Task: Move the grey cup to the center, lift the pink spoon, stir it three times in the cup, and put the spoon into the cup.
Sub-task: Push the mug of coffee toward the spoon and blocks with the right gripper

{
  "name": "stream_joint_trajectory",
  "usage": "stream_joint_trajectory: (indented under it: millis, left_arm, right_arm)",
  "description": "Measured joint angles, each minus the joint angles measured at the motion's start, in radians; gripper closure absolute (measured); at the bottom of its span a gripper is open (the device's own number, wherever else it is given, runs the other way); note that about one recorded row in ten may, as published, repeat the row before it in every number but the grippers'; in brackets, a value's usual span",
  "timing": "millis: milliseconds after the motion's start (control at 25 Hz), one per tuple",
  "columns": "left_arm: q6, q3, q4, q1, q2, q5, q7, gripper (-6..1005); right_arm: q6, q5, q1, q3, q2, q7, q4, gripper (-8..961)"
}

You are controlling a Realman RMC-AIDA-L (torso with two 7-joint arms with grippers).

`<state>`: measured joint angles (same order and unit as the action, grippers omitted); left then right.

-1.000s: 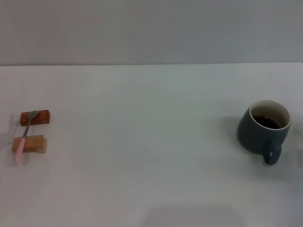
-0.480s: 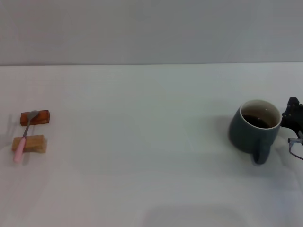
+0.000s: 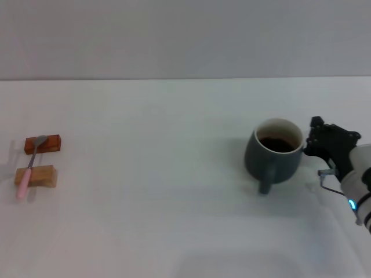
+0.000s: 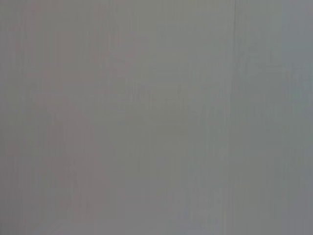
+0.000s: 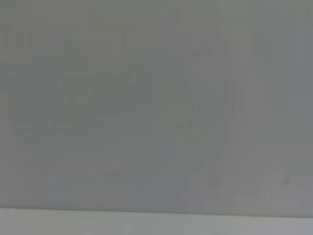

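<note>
The grey cup (image 3: 279, 163) stands upright on the white table (image 3: 156, 191), right of the middle, with dark liquid inside and its handle turned toward the front edge. My right gripper (image 3: 313, 139) is up against the cup's right side, at rim height. At the far left lies the pink spoon (image 3: 29, 168), its metal bowl resting on a reddish-brown block (image 3: 51, 143) and its pink handle across a light wooden block (image 3: 45, 175). Both wrist views show a plain grey surface, the right one also a white strip along the bottom. My left gripper is out of view.
A grey wall runs behind the table's far edge. Between the spoon's blocks and the cup stretches bare white tabletop.
My right gripper has come in from the right edge against the cup. The cup has slid left toward the middle, its handle still facing the front. The spoon and blocks have not moved.
</note>
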<state>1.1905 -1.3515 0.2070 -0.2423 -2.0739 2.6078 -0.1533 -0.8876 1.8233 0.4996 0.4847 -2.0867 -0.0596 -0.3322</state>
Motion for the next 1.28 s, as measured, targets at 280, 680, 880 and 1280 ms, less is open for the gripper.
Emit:
stream_joint_trajectory:
  millis: [280,680,880,1280]
  left_arm:
    - [0.0,-0.001,0.0,0.0,0.0,0.0,0.0,193]
    - [0.0,-0.006,-0.002,0.0,-0.002,-0.001,0.0,193]
    - [0.0,-0.006,-0.001,0.002,-0.002,-0.002,0.0,193]
    - [0.0,-0.009,-0.002,0.002,-0.001,-0.005,0.0,193]
  right_arm:
    - [0.04,0.05,0.026,-0.004,-0.001,0.003,-0.036,954]
    - [0.041,0.059,0.048,-0.098,-0.001,0.003,-0.085,954]
    - [0.058,0.075,0.058,-0.114,-0.001,0.003,-0.107,954]
    - [0.066,0.119,0.054,-0.096,-0.001,0.003,-0.121,954]
